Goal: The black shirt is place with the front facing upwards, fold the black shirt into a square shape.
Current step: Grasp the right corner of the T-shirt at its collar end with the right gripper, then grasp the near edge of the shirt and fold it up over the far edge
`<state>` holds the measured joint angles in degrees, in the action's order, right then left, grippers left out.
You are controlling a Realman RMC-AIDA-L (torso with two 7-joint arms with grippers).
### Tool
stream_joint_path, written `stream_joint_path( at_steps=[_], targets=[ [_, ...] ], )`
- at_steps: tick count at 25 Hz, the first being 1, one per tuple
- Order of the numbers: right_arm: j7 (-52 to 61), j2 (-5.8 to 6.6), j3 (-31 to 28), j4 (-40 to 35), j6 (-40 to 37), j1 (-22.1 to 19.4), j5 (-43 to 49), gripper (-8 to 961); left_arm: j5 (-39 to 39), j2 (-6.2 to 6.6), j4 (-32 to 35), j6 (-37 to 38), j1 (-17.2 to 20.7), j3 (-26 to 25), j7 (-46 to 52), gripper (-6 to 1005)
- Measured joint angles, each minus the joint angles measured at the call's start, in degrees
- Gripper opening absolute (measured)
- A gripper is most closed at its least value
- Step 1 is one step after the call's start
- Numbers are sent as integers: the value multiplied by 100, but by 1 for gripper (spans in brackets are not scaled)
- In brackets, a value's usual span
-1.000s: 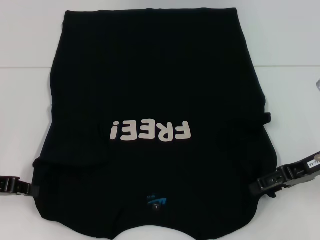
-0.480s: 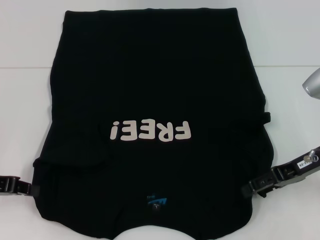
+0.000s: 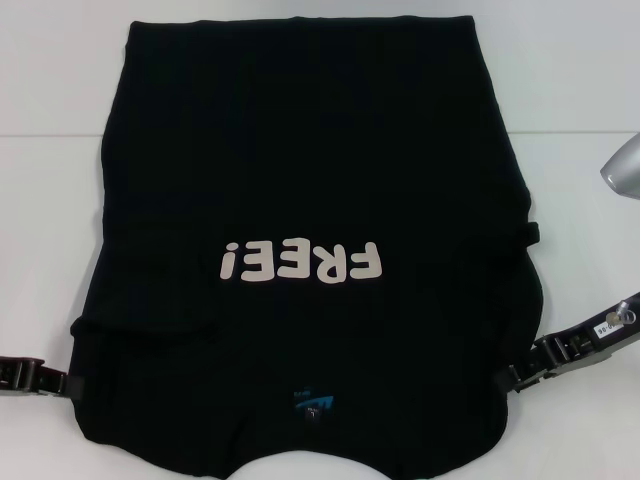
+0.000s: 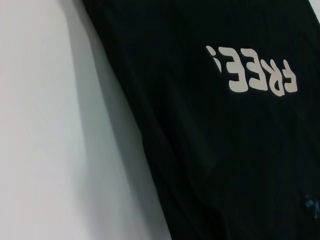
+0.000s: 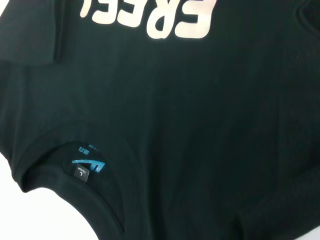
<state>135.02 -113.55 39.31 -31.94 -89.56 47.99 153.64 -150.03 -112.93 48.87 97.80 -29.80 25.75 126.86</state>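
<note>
Our right gripper (image 3: 522,376) has slid back outward to the black shirt's (image 3: 310,160) shoulder edge; our left gripper (image 3: 62,384) stays at the opposite edge. The shirt lies front-up on the white table (image 3: 60,80), sleeves tucked in. We cannot tell either jaw state, so the next fold looks unstarted.

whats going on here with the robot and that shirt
A two-armed robot is set up to fold the black shirt, which lies spread on the white table, front up, collar nearest the robot, sleeves already tucked in over the body. The left gripper sits at the shirt's near left edge and the right gripper at its near right edge, both low at the cloth. No fold toward a square shows yet.
</note>
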Motion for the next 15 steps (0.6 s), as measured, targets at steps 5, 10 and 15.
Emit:
stream_joint_path(
  at_steps=[5, 10, 15],
  targets=[
    [0, 1, -1, -5, 0, 0, -2, 406, 0, -1, 0, 4, -15, 0, -3, 76],
    [-2, 22, -2, -30, 0, 0, -2, 227, 36, 3, 0, 50, -17, 0, -11, 78],
    [-33, 56, 22, -58, -57, 18, 5, 111, 51, 65, -94, 69, -52, 29, -9, 81]
  ],
)
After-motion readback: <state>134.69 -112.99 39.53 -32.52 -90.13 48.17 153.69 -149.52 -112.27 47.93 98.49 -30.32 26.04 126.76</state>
